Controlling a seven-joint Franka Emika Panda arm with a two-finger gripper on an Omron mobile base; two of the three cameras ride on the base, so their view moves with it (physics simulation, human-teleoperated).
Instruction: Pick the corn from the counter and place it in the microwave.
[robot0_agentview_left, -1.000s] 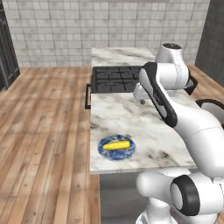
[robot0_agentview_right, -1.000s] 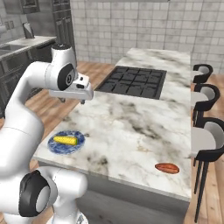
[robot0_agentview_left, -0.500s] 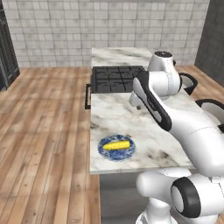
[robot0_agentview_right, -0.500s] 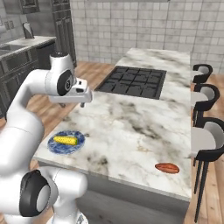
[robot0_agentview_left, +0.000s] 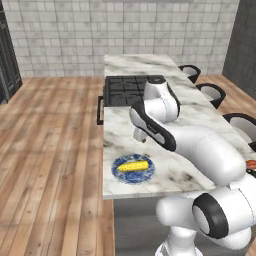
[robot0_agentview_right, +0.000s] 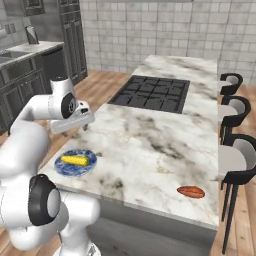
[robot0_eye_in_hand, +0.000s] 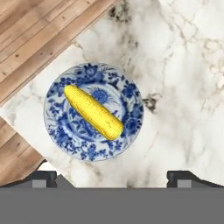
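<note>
I am looking down at the corn (robot0_eye_in_hand: 93, 112), which is lying flat across the middle of the blue plate (robot0_eye_in_hand: 131, 94), and this plate is sitting near the corner of the counter (robot0_eye_in_hand: 188, 87). I am judging the cob as light, stiff and bumpy, but round, so it is probably rolling easily on the glazed plate. I am planning to take it at its middle, across the short width. My gripper (robot0_eye_in_hand: 111, 177) is hanging above the plate with jaws spread fully apart, holding nothing and touching nothing.
</note>
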